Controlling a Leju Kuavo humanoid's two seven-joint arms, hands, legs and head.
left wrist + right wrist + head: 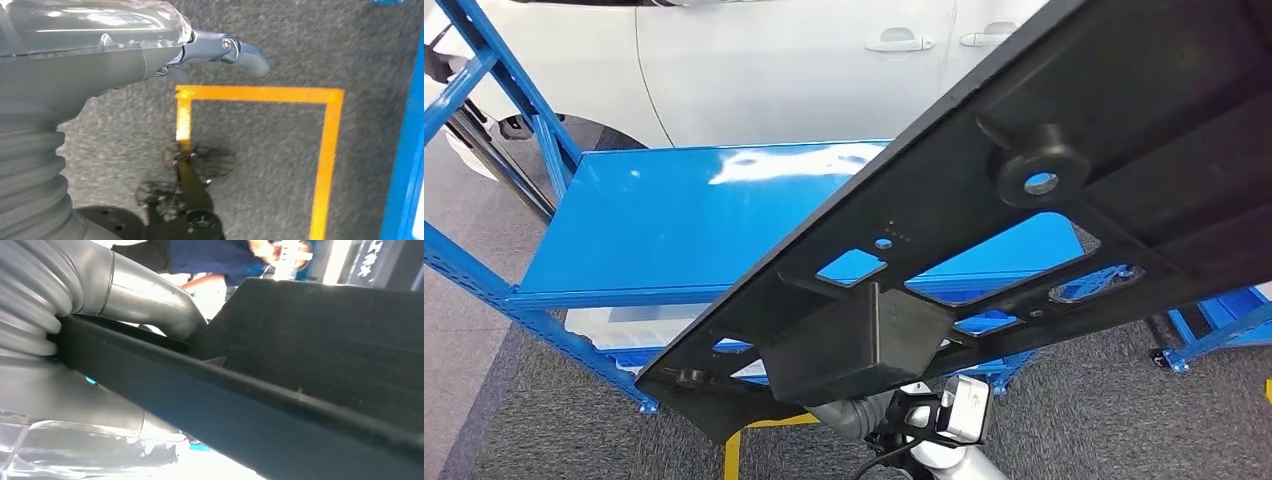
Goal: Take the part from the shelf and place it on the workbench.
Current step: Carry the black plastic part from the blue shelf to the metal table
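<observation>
Crossing the head view on a slant from 7 o'clock up to 2 o'clock, a large black moulded part (984,230) is held close under the camera, tilted, its low end near the bottom edge. Cut-out windows in it show blue behind. A round boss with a hole sits toward its upper end; a boxy block projects from its underside near the low end.

Behind the part: blue shelf (674,225), top deck bare and glossy, reflecting light. Blue frame posts run off at 10 o'clock. A white car (804,70) stands beyond the shelf, at 12 o'clock. Grey carpet floor (554,420) below, yellow tape at 6 o'clock.

Right hand (150,302): in the right wrist view the thick grey thumb lies across one face of the part's edge, with the ribbed cover pressed up against it and more of the hand on the other face. The hand grips the part, clamped over its edge. A person in a dark blue top stands past it, blurred.

Left hand (220,50): hangs over the carpet, above a yellow taped rectangle (327,150). It holds nothing; one finger juts forward, the rest are hidden, so I cannot tell how far it is open.
</observation>
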